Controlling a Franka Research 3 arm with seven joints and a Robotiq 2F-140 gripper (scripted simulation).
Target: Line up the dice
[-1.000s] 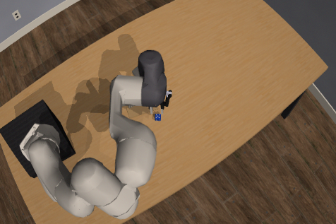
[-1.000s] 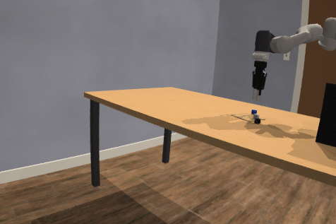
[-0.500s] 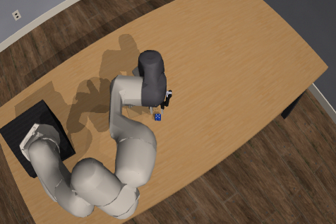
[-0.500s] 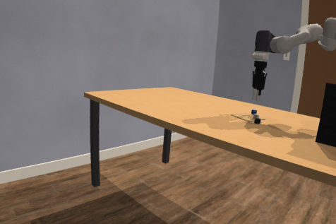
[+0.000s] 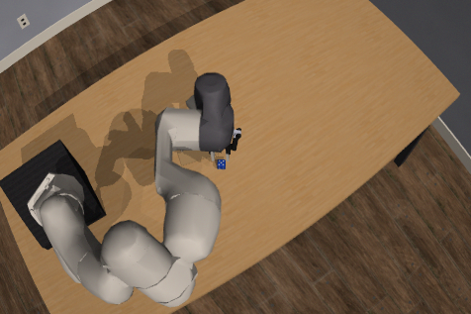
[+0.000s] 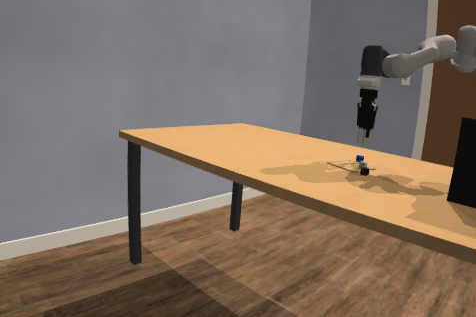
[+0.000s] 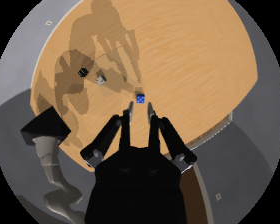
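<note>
A blue die (image 5: pixel 221 164) lies on the wooden table; it also shows in the side view (image 6: pixel 359 158) and in the wrist view (image 7: pixel 141 99). A white die (image 6: pixel 363 164) and a black die (image 6: pixel 365 171) lie close beside it in the side view; the wrist view shows the black die (image 7: pixel 84 71) and the white die (image 7: pixel 99 78) farther off to the left. A thin mat (image 6: pixel 345 165) lies flat by the dice. My gripper (image 6: pixel 364 140) hangs well above the blue die, pointing down. Its fingers are narrowed with a gap and hold nothing.
The robot's black base block (image 5: pixel 49 187) stands at the table's left end and shows at the right edge of the side view (image 6: pixel 462 169). My arm hides the white and black dice and most of the mat in the overhead view.
</note>
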